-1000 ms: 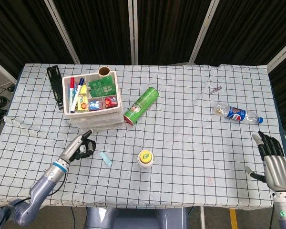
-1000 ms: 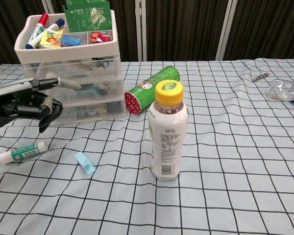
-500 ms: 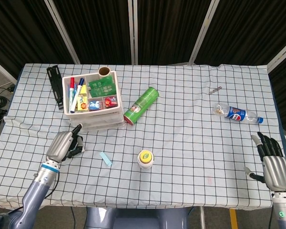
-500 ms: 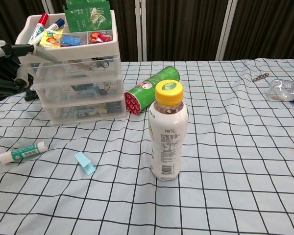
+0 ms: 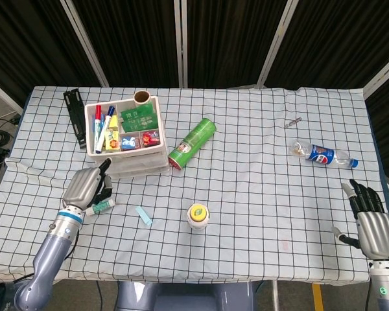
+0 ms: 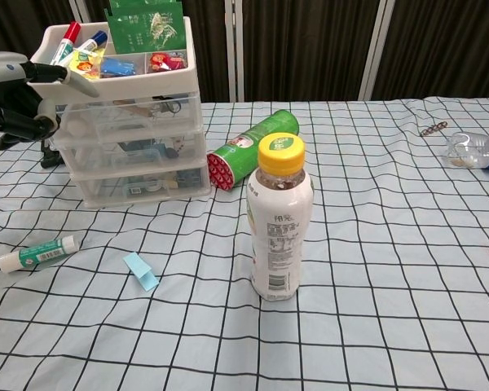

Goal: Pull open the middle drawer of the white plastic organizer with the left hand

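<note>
The white plastic organizer (image 5: 131, 161) (image 6: 130, 138) stands at the table's back left, its top tray full of markers and packets. Its three clear drawers look closed; the middle drawer (image 6: 137, 147) shows in the chest view. My left hand (image 5: 85, 188) (image 6: 15, 101) is beside the organizer's front left corner, about level with the upper drawers. Most of its fingers are curled in around nothing, and one finger reaches toward the top tray's rim. I cannot tell whether it touches. My right hand (image 5: 372, 224) sits at the table's front right edge, fingers spread and empty.
A green tube can (image 5: 192, 143) (image 6: 253, 147) lies right of the organizer. A yellow-capped bottle (image 5: 198, 216) (image 6: 281, 220) stands mid-table. A glue stick (image 5: 101, 206) (image 6: 39, 252) and a blue slip (image 5: 143, 215) (image 6: 140, 271) lie in front of the organizer. A Pepsi bottle (image 5: 324, 155) lies far right.
My left hand has moved from in front of the drawers up and leftward to the organizer's left front corner. The drawers and my right hand have not moved.
</note>
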